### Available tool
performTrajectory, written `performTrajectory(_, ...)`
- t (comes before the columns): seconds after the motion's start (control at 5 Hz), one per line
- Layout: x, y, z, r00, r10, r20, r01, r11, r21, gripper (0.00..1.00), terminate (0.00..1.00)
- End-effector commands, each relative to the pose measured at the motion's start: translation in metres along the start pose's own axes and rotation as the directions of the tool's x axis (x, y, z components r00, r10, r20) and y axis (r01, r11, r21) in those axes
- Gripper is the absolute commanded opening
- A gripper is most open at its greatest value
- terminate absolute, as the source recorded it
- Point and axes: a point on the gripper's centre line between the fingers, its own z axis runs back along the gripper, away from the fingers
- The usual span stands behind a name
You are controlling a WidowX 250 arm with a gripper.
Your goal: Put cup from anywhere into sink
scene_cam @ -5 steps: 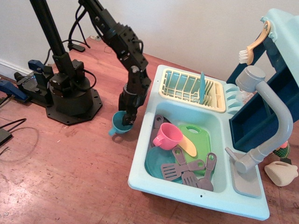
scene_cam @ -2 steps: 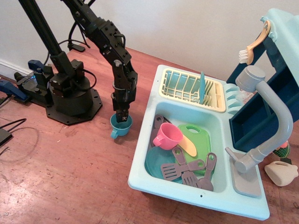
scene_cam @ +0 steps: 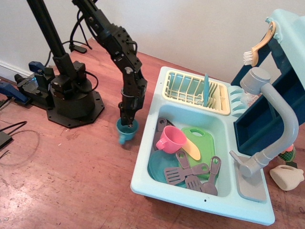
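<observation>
The small teal-blue cup (scene_cam: 127,130) hangs just above the wooden floor, left of the sink's left wall, with its handle pointing down and toward the front. My gripper (scene_cam: 127,120) points straight down, with its fingers closed over the cup's far rim. The pale aqua sink (scene_cam: 143,160) is to the right of the cup, and its grey faucet (scene_cam: 274,119) stands at its right side. The cup is outside the basin, a short way from the rim.
The basin holds a pink cup (scene_cam: 170,139), a green cutting board (scene_cam: 204,143), grey spatulas (scene_cam: 190,174) and a teal plate (scene_cam: 157,167). A yellow dish rack (scene_cam: 195,90) sits at the sink's back. The arm's black base (scene_cam: 71,100) and cables lie to the left.
The gripper and cup stayed in about the same place, then came slightly right toward the sink's left wall. The cup has travelled with the gripper.
</observation>
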Motion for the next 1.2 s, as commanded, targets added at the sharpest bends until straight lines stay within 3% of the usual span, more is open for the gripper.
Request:
performTrajectory(0.0,0.006,-0.005,0.008,1.000,-0.013,0.029,0.013,1.000,0.004,0.00,0.00)
performTrajectory(0.2,0.003,0.019,0.058,1.000,-0.017,0.022,0.014,0.995,0.097,0.00,0.00)
performTrajectory(0.4,0.015,0.033,0.108,0.998,-0.059,-0.039,0.065,0.984,0.166,0.00,0.00)
performTrajectory(0.6,0.056,0.016,0.158,0.995,-0.097,-0.025,0.100,0.970,0.220,0.00,0.00)
performTrajectory(0.8,0.097,-0.014,0.184,0.988,-0.156,0.013,0.148,0.961,0.232,0.00,0.00)
performTrajectory(1.0,0.134,-0.048,0.182,0.975,-0.224,0.000,0.218,0.948,0.230,0.00,0.00)
